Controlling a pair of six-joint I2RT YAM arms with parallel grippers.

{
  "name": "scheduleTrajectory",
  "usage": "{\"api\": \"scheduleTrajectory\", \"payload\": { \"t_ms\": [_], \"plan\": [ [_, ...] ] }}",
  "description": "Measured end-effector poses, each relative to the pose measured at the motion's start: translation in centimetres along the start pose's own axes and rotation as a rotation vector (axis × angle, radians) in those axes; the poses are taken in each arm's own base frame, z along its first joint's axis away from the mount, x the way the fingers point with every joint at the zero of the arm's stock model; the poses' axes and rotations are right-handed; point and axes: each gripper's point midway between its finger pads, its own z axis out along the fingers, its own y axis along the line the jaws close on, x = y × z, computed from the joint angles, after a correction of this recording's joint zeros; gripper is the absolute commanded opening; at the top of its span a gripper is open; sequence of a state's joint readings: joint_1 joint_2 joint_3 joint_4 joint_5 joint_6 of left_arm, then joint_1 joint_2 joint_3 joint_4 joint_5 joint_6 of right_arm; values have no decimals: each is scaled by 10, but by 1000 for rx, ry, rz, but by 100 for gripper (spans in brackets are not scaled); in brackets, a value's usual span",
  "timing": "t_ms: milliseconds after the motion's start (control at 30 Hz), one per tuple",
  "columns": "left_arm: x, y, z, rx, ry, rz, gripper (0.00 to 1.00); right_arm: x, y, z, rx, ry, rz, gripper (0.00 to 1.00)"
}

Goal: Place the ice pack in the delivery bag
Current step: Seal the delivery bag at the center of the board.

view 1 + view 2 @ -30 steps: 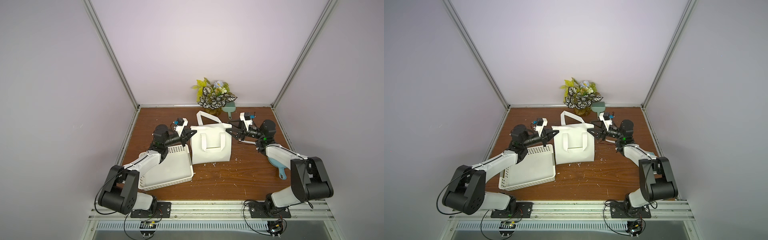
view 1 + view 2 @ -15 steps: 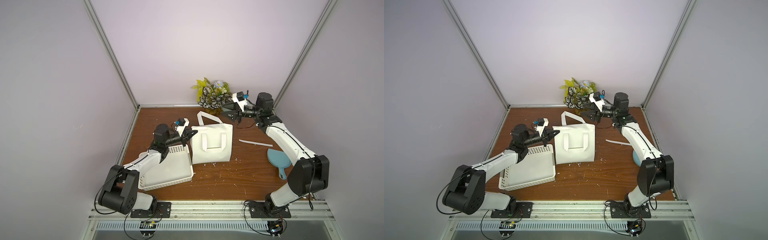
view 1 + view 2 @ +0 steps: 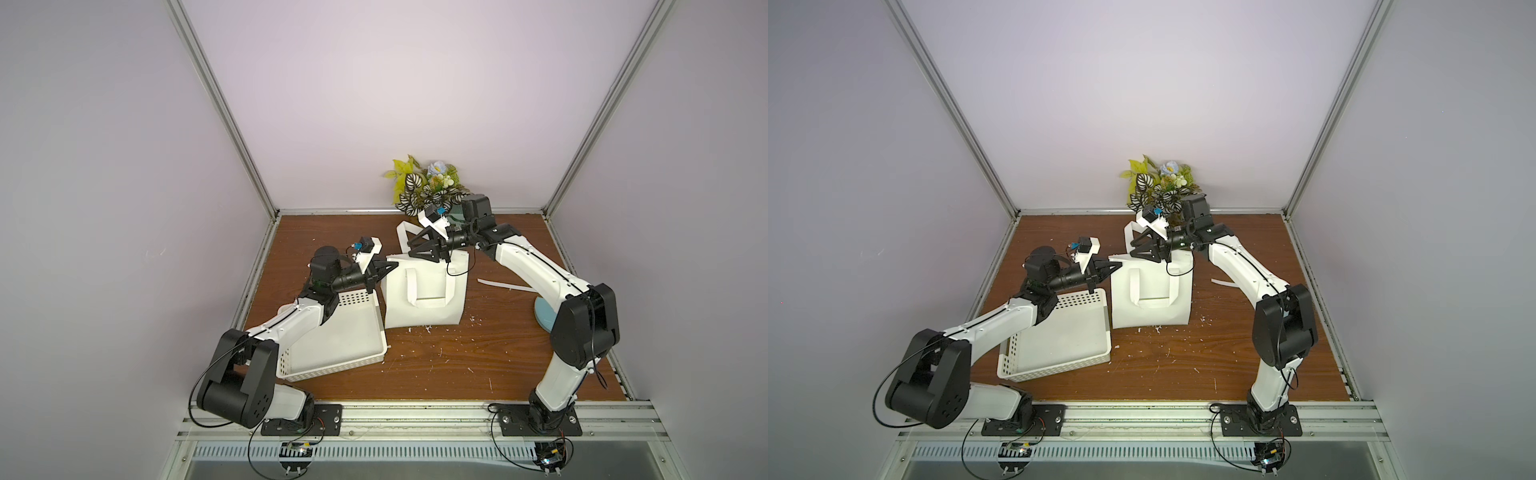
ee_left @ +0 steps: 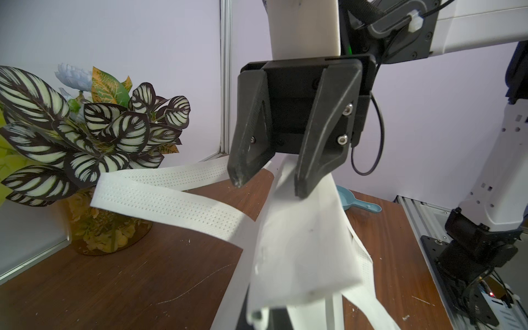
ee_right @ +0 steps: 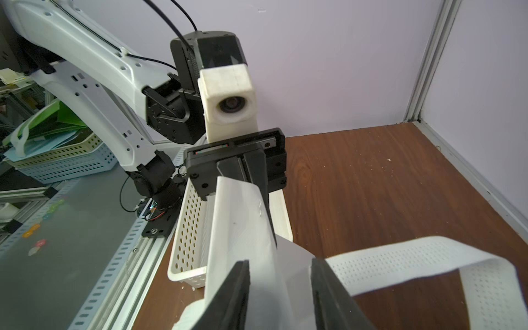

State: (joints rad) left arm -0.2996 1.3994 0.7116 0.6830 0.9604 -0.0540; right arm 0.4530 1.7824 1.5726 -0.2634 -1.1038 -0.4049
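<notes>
Left hand (image 3: 386, 267) is clamped tight on a top corner of the delivery bag (image 3: 428, 316); right hand (image 3: 413, 251) stands part open, fingers astride the bag's rim

The brown wooden table (image 3: 436, 374) holds a few things. The white delivery bag (image 3: 424, 307) sits near the middle. A white basket (image 3: 345, 332) with holes touches it at 8 o'clock. A leafy plant (image 3: 424, 187) stands at 12 o'clock. A blue scoop (image 3: 542, 318) lies at 3 o'clock, with a thin white strip (image 3: 503, 285) between it and the bag. Tiny white bits (image 3: 419, 329) lie around.
</notes>
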Motion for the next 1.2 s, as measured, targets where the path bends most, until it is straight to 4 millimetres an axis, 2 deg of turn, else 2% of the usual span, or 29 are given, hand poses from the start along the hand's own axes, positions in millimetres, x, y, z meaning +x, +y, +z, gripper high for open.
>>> {"api": "scheduleTrajectory", "payload": {
  "t_ms": [133, 367, 467, 567, 667, 867, 1100, 1200],
  "plan": [
    [0, -2, 1, 7, 1, 5, 0, 1, 7, 6, -19, 10, -9, 36],
    [0, -2, 1, 9, 4, 8, 0, 7, 14, 15, -30, 39, -18, 36],
    [0, -2, 1, 12, 5, 10, 0, 9, 15, 17, -32, 47, -26, 37],
    [1, -3, 1, 13, 6, 11, 0, 12, 16, 18, -28, 61, -32, 43],
    [2, -3, 1, 16, 10, 9, 0, 17, 16, 21, -25, 80, -40, 43],
    [7, -5, 2, 20, 28, -8, 0, 26, 11, 25, -14, 105, -42, 34],
    [10, -5, 2, 20, 41, -9, 0, 34, 8, 29, -5, 136, -43, 46],
    [11, -6, 1, 17, 46, -8, 0, 37, 8, 31, -2, 149, -53, 45]
  ]
}}
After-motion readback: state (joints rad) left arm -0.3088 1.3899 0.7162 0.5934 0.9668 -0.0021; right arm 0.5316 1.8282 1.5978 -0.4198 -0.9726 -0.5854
